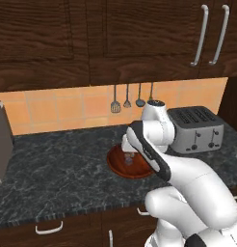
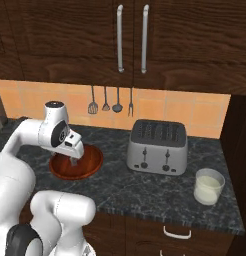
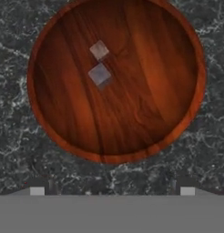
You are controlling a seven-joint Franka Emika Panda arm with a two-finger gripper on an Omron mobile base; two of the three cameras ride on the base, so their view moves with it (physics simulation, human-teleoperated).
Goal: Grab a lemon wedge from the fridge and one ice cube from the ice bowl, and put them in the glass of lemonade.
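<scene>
Two ice cubes [image 3: 99, 73] in ice bowl [image 3: 177, 113]; jaws wide open above.

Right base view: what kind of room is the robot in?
Almost surely a kitchen: a silver four-slot toaster on a dark speckled stone counter, metal cooking utensils hanging on orange tiles, dark wood cabinets above.

Robot arm, white with dark joints

Arm [image 1: 197, 193]: glossy white rounded shells, bulbous segments; a black band along the forearm link; a dark grey cap on the topmost joint; a black ring at the base joint. Gripper [image 3: 112, 189]: two small dark finger tips, each with a pale square pad
</scene>
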